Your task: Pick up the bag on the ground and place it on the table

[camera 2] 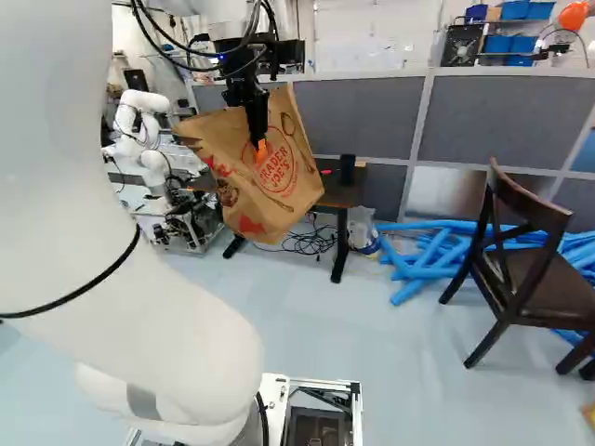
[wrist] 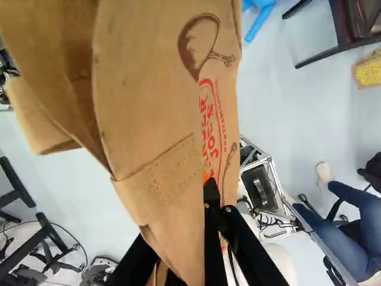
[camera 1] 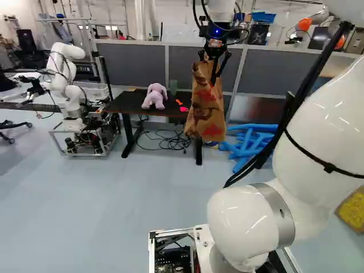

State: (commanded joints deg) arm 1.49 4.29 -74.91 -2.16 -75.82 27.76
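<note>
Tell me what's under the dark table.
A tangle of dark cables lies on the floor under the table. The hanging paper bag covers part of the space beneath in each base view, so anything more behind it can't be ruled out.

Lilac plush (camera 1: 154, 96); blue tubes (camera 2: 414, 287) behind dark chair (camera 2: 558, 286).

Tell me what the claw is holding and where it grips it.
The claw holds the brown paper bag by its printed side, beside the round red print; the bag hides part of the grip.
</note>
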